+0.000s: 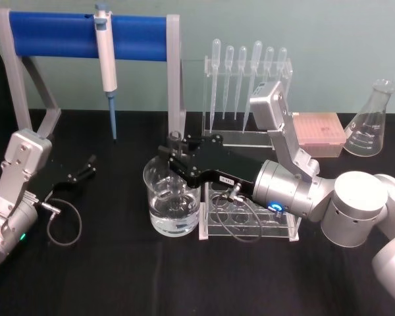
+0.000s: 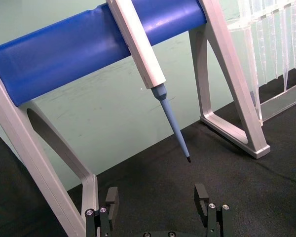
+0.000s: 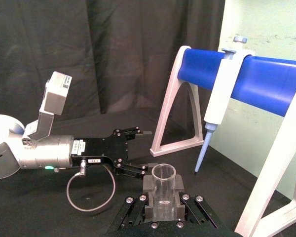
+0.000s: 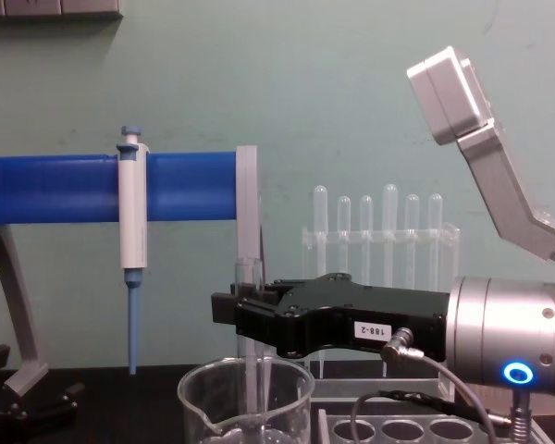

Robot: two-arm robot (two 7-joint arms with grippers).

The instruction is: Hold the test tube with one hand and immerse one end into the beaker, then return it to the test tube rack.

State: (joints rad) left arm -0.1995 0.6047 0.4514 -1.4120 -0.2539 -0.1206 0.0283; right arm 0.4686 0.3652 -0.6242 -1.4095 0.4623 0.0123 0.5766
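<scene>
Now, right gripper (image 1: 178, 155): above the beaker (image 1: 153, 191), fingers clamped on the test tube (image 4: 250, 277).
Test tube: upright, lower part inside the beaker; its tip seems to reach the water, though that is hard to tell.
Beaker: just beside the test tube rack (image 1: 250, 220).
Left gripper (image 2: 157, 195): parked far left, fingers apart.

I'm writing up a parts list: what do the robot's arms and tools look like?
The right tool is black with a white "188-2" label; its silver cylindrical wrist has a blue ring light. The left tool is black too, on a silver arm, with a looped grey cable.
</scene>
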